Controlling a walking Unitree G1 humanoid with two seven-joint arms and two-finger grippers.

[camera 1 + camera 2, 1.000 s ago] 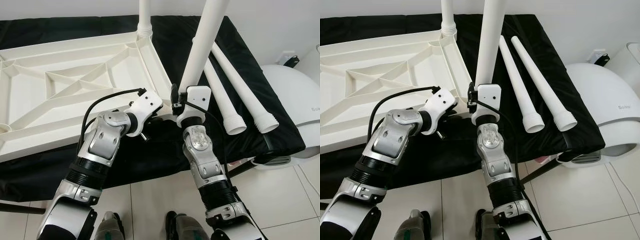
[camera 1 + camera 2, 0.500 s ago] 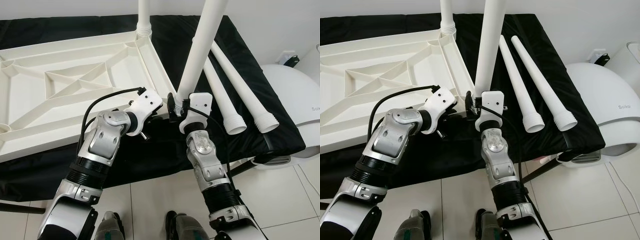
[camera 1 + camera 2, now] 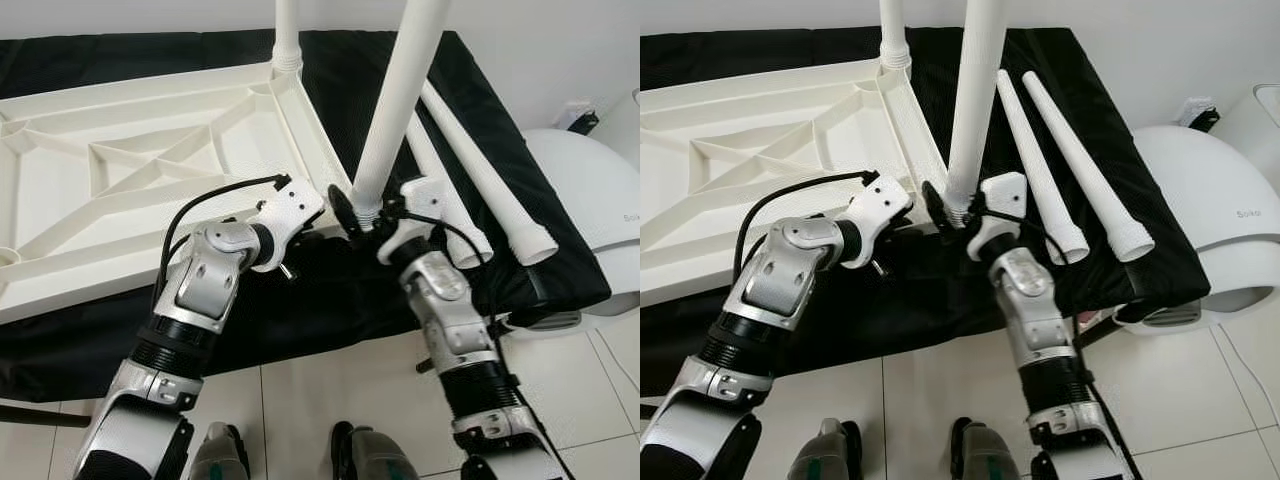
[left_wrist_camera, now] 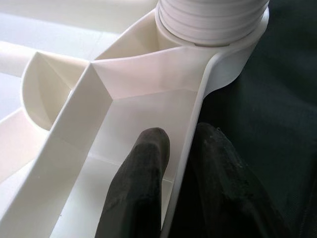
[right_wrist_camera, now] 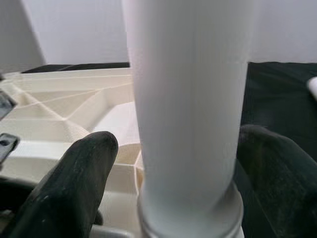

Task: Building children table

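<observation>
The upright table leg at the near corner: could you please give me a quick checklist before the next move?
1. Right gripper around upright leg: ok.
2. Leg base at the near corner socket of the tabletop: ok.
3. Leg fully threaded: cannot tell.
4. Left gripper pinching the tabletop's rim: ok.
5. Far corner leg standing: ok.
6. Two spare legs on the black cloth, beside the working corner: ok.

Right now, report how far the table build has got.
Done: one leg stands in the upturned tabletop's far corner. Under way: the right pincer is open around a second leg at the near corner socket, while the left pincer clamps the tabletop rim. Left: two loose legs on the black cloth.
</observation>
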